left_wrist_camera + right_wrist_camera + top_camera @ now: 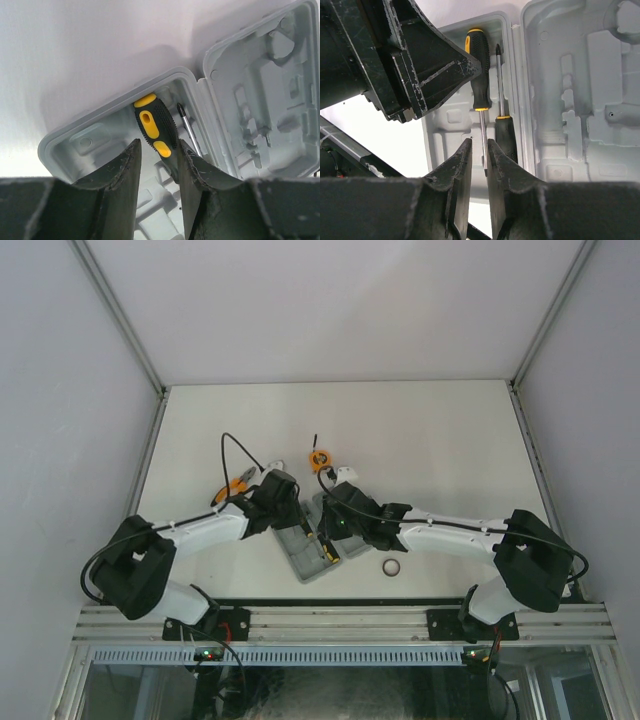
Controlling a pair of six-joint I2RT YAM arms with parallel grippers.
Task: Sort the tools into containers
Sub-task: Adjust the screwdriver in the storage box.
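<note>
My left gripper pinches the screwdriver handle to seat it in the case; right gripper straddles the screwdriver's shaft, grip unclear.

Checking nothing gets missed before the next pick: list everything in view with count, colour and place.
tool case: 1, grey, open, near middle of the table.
screwdrivers: 2, black-and-yellow handles, head to tail in one case half.
tape measure: 1, orange, on the table beyond the case.
pliers: 1, orange handles, left of the tape measure, partly hidden.
ring: 1, dark, on the table right of the case.
table: 1, white.
left arm, right arm: 2, white and black, meeting over the case.
left tool: 1, dark, fingers either side of a screwdriver handle; grip unclear.
right tool: 1, dark, fingers straddling that screwdriver's shaft; grip unclear.
</note>
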